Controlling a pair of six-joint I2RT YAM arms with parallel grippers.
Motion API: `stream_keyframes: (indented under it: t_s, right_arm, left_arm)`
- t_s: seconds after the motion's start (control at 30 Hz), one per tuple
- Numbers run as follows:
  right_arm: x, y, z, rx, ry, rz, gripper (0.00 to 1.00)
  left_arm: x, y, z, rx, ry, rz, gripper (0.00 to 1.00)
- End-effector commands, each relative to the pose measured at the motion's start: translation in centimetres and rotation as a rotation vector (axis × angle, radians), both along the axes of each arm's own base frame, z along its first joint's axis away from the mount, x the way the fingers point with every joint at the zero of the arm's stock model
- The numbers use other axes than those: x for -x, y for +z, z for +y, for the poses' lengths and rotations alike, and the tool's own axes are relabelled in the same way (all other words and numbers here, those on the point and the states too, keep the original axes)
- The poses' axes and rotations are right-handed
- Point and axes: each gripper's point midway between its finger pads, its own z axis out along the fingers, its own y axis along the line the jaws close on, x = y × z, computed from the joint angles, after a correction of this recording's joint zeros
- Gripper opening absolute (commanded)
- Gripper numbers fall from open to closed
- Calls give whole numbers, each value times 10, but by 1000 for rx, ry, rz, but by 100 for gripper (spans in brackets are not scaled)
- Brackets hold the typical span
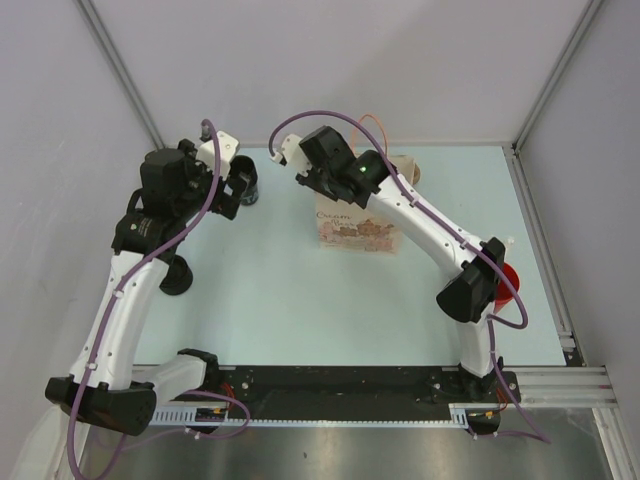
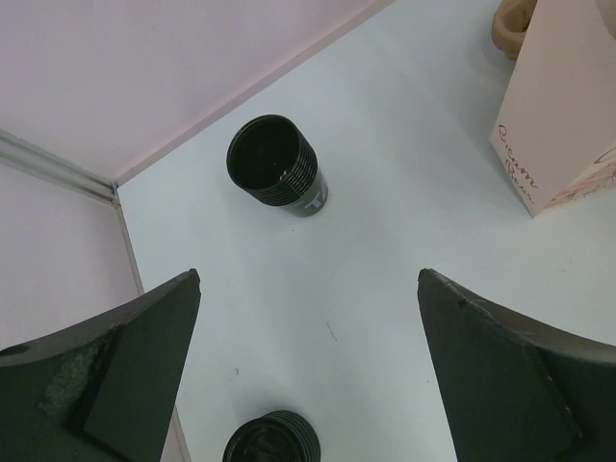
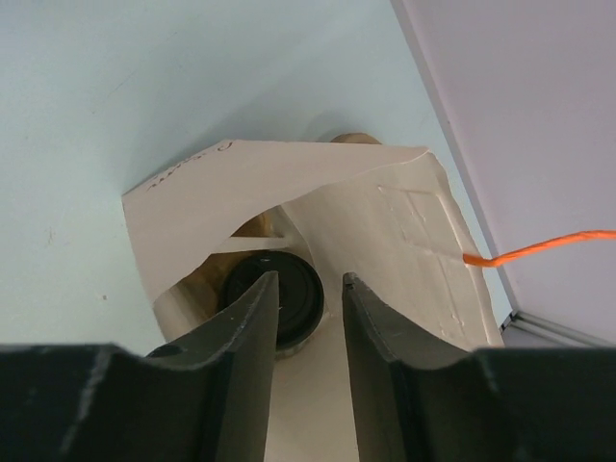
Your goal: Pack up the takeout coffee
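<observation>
empty, slightly parted right claw [image 3: 308, 284] hovers over the upright pale paper bag [image 3: 385, 221] where one black ribbed cup [image 3: 300, 303] sits packed; left claw [image 2: 308, 279] gapes, seemingly for the eleven o'clock cup [image 2: 277, 168].

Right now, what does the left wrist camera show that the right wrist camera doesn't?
Only the left wrist view shows two black cups standing on the table: the far cup near the wall, with its open mouth up, and the near cup, cut off at the bottom edge. The left tool is wide open above them.

Only the right wrist view shows the inside of the open paper bag, with the bagged cup at its bottom. The right tool is narrowly open above it, and an orange cord is visible.

Both views show the paper bag and the pale table.
</observation>
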Motion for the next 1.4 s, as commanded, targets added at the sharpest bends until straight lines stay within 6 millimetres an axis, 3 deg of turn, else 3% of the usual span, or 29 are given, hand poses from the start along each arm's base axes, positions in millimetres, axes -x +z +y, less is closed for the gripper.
stream_keyframes:
  t_s: [0.0, 0.2, 0.37, 0.57, 0.63, 0.8, 1.13, 1.37]
  right_arm:
    - [5, 36, -6, -49, -10, -61, 41]
    - [11, 58, -13, -82, -8, -93, 56]
    - [17, 78, -20, -116, -8, -123, 85]
    - [21, 108, -34, -179, -24, -166, 94]
    - [25, 128, -42, -233, -25, -191, 100]
    - [41, 166, -59, -350, 0, -217, 100]
    - [63, 201, -90, -459, 18, -243, 100]
    - [78, 222, -124, -546, 21, -262, 100]
  left_arm:
    - [2, 10, -2, 30, -12, -34, 99]
    - [1, 10, -4, 37, -15, -30, 99]
    - [0, 9, -5, 42, -18, -25, 99]
    - [0, 11, -6, 51, -19, -23, 100]
    - [-1, 9, -7, 50, -22, -18, 100]
    - [-2, 9, -9, 54, -29, -12, 100]
    - [2, 14, -13, 63, -55, -15, 100]
    - [6, 24, -20, 75, -104, -38, 99]
